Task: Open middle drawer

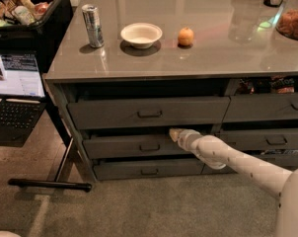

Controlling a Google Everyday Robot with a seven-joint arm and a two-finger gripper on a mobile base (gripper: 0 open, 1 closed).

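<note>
The middle drawer (120,146) sits in the left stack of 3 under the grey counter (198,58), between a taller drawer (104,113) above and a lower drawer (119,170) beneath. Its small loop handle (149,147) is centred on the front, and a dark gap runs along its top edge. The gripper (172,134) is at that top edge, just right of and above the handle; whether it is spread or closed I cannot tell. The white arm (238,160) stretches away to the drawer's lower right. On the counter above the drawer stand a can (93,19), a bowl (141,34) and an orange fruit (185,36).
</note>
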